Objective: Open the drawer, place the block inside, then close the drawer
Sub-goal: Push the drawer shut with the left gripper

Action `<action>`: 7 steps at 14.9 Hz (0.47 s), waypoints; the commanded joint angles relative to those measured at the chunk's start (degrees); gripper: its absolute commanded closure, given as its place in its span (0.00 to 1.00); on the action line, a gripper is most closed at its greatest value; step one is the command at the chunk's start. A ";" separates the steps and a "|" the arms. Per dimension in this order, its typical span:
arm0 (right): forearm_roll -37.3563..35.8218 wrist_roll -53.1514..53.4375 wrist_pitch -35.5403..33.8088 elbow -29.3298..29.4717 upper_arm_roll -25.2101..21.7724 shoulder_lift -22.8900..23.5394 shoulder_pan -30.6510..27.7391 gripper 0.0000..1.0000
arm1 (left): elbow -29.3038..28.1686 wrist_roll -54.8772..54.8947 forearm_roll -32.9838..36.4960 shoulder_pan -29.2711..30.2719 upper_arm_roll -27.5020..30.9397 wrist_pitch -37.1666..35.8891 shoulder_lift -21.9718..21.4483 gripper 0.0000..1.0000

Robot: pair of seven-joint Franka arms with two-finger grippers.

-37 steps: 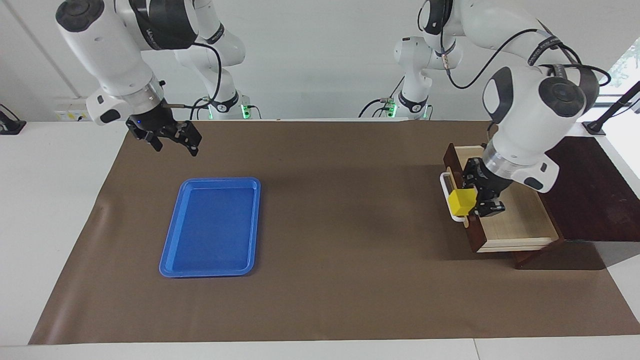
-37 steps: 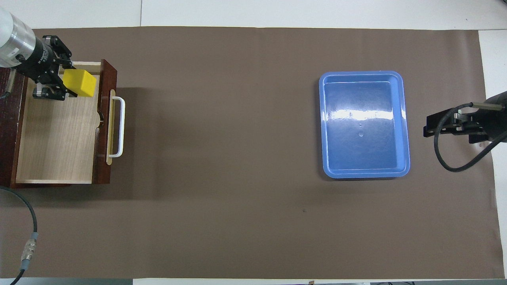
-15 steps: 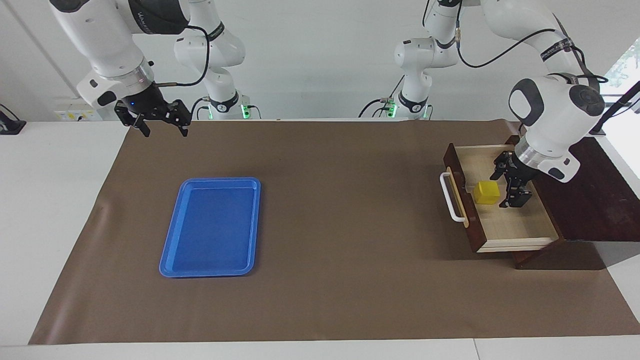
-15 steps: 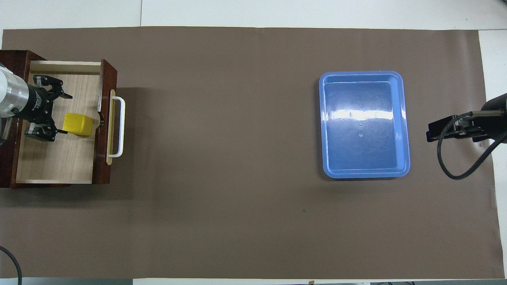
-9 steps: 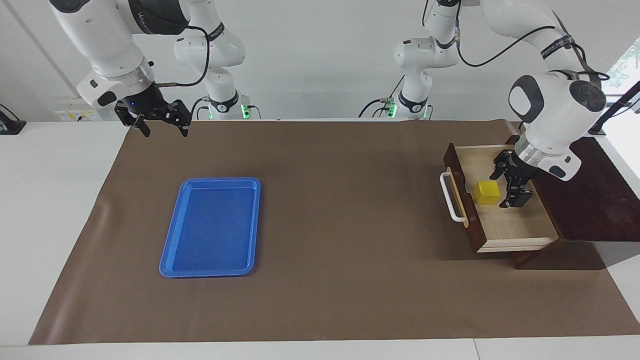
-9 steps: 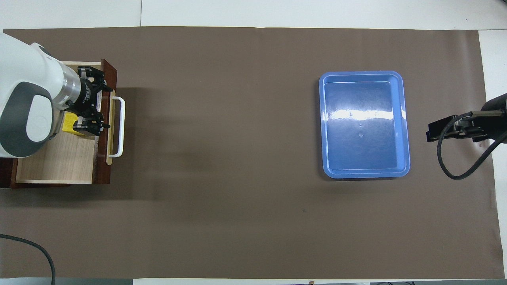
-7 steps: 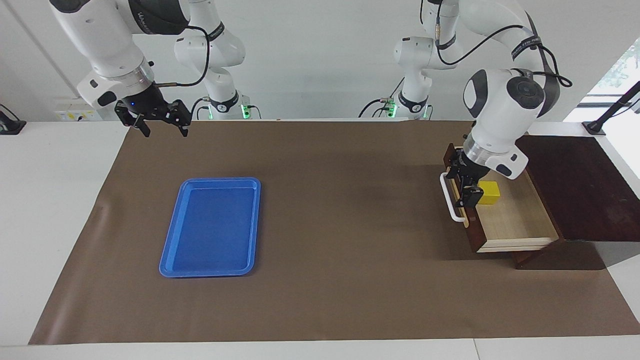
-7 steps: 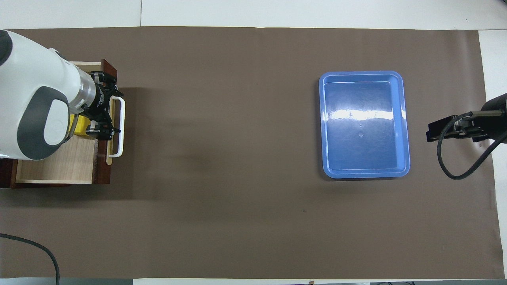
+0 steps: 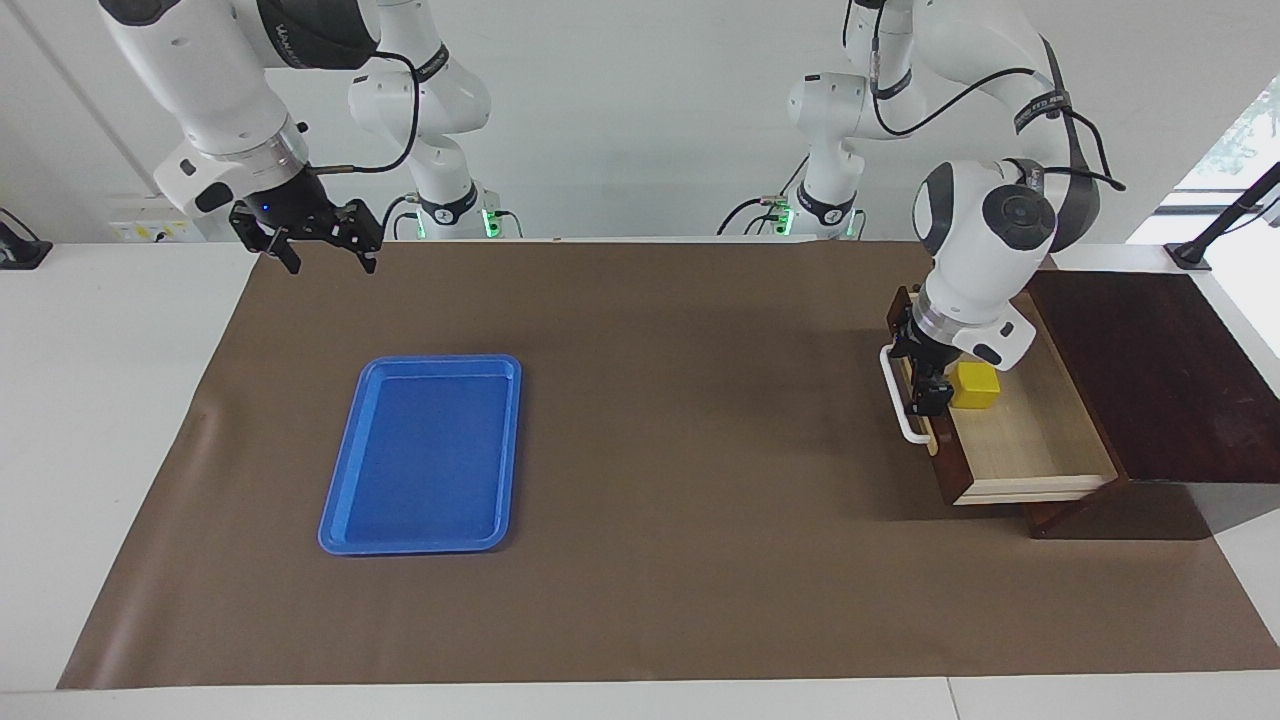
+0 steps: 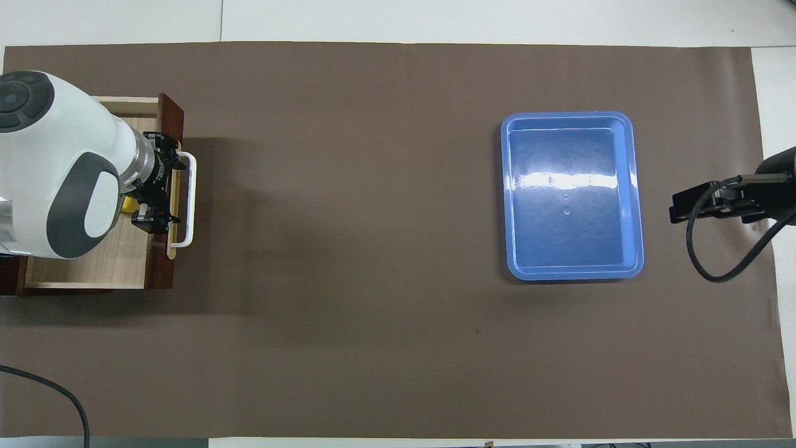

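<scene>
The drawer (image 9: pixel 1030 440) stands pulled out of its dark wooden box (image 9: pixel 1150 370) at the left arm's end of the table. The yellow block (image 9: pixel 975 384) lies inside it on the pale floor, close to the drawer front. My left gripper (image 9: pixel 920 372) is open and empty, just above the drawer front and the white handle (image 9: pixel 900 410), beside the block. In the overhead view the left gripper (image 10: pixel 163 183) and arm cover most of the block (image 10: pixel 129 204). My right gripper (image 9: pixel 328 258) is open and empty, waiting in the air over the right arm's end of the table.
A flat blue tray (image 9: pixel 425 450) lies empty on the brown mat toward the right arm's end; it also shows in the overhead view (image 10: pixel 572 196). The right gripper (image 10: pixel 684 205) shows at that view's edge, beside the tray.
The left gripper let the block go in the drawer, drew back, then swung from over the drawer's inside to over the drawer front and handle. The right gripper sank slightly and holds still.
</scene>
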 commanded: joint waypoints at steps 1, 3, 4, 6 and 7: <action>-0.85 -0.68 -0.17 -0.77 0.55 -0.65 -0.80 0.00 | -0.34 1.59 2.25 0.68 -0.05 1.00 -1.02 0.00; -0.85 -0.68 -0.17 -0.77 0.55 -0.65 -0.80 0.00 | 0.54 1.76 3.22 2.34 -0.05 1.08 -0.67 0.00; -0.85 -0.68 -0.17 -0.77 0.55 -0.65 -0.80 0.00 | 0.55 2.63 3.83 3.39 -0.05 1.26 -0.67 0.00; -0.85 -0.68 -0.17 -0.77 0.55 -0.65 -0.80 0.00 | 0.55 7.10 4.02 6.55 -0.05 1.61 -0.67 0.00; -0.77 -0.68 -0.17 -0.77 0.55 -0.65 -0.80 0.00 | 0.55 8.08 4.02 7.70 -0.05 2.13 -0.67 0.00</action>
